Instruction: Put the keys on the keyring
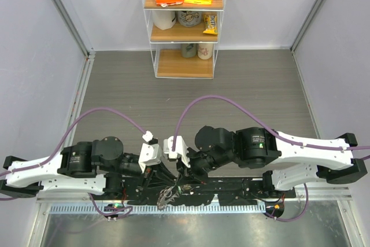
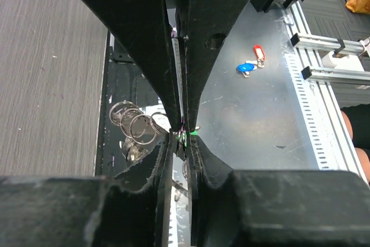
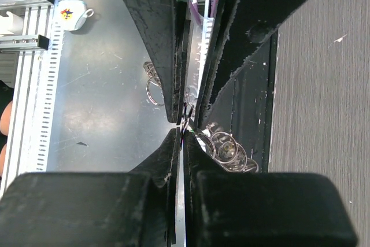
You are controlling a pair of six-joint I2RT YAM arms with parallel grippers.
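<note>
Green key [image 2: 187, 135] is looking thin, light, hard and slippery, so holding its flat head is seeming best; the left fingers [image 2: 156, 85] are pinching it right by the keyring [image 3: 226, 151] at the counter's [image 1: 231, 85] near edge, and the right fingers [image 3: 162, 56] are squeezing shut there too.

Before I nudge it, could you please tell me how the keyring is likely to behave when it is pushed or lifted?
The keyring looks like several loosely linked metal rings, so it would probably flop and spread rather than move as one stiff piece. Its thin, shiny wire suggests it is light and may slip in a grip.
</note>
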